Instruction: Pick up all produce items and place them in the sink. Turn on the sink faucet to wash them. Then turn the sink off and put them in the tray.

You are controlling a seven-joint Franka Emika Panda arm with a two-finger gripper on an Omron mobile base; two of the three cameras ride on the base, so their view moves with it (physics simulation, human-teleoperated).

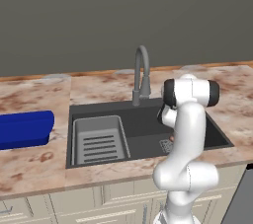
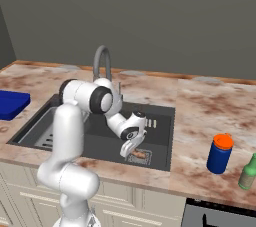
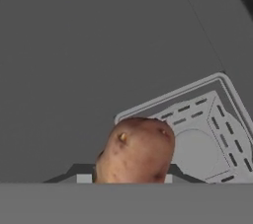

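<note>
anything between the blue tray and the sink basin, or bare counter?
Bare marble counter only, per the left base view: the blue tray sits left of the sink, nothing between them. The grey rack insert lies inside the basin.

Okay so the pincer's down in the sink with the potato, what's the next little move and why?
Probably lift straight up. The pincer looks shut on the potato, low in the sink by the drain grate. The tray sits on the counter left of the sink, so the potato likely has to clear the rim before going that way. Whether washing is finished can't be told from here.
</note>
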